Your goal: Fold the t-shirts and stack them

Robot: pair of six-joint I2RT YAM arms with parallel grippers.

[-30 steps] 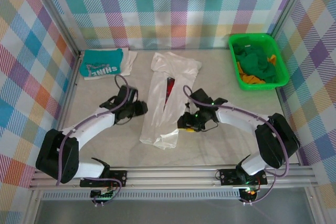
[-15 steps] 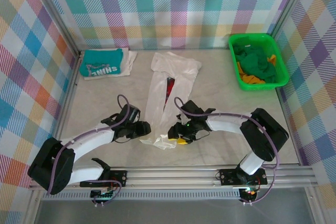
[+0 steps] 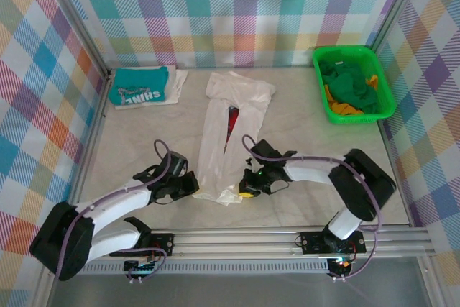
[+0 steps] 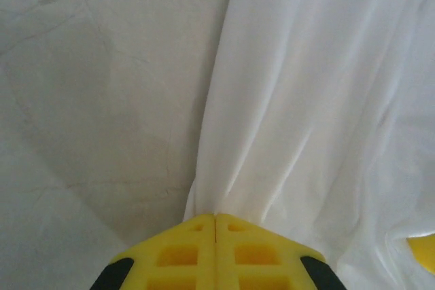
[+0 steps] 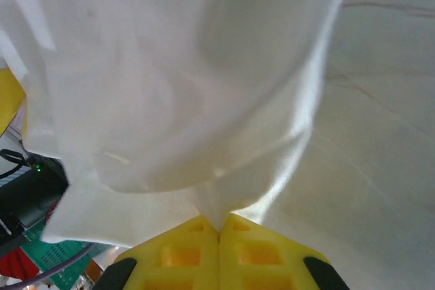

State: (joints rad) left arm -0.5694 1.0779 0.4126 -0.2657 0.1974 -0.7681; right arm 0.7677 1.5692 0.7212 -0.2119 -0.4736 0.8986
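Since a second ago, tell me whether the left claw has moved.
Yes. The left claw has come toward the near rail and is now shut on the near left corner of the white t-shirt.

worktop centre: narrow-folded t-shirt point(image 3: 223, 134) lies flat on the worktop point(image 3: 144, 138), running from far end to near edge.
far left corner: lettered t-shirt point(image 3: 140, 85), folded, on top of another flat garment point(image 3: 177, 83) that sticks out on its right; well apart from the narrow-folded t-shirt.
far right corner: plastic basket point(image 3: 343, 49) on the worktop, against the right wall; loose clothes point(image 3: 350, 83) inside it.
near hem, left corner: left gripper point(image 3: 195, 186) at the cloth edge, touching it; in the left wrist view the cloth point(image 4: 319, 100) spreads ahead and right of the gripper point(image 4: 215, 219).
near hem, right corner: right gripper point(image 3: 244, 190) touching the cloth; in the right wrist view the cloth point(image 5: 183, 86) lies ahead and left of the gripper point(image 5: 219, 225).
grippers: side by side, the hem between them.
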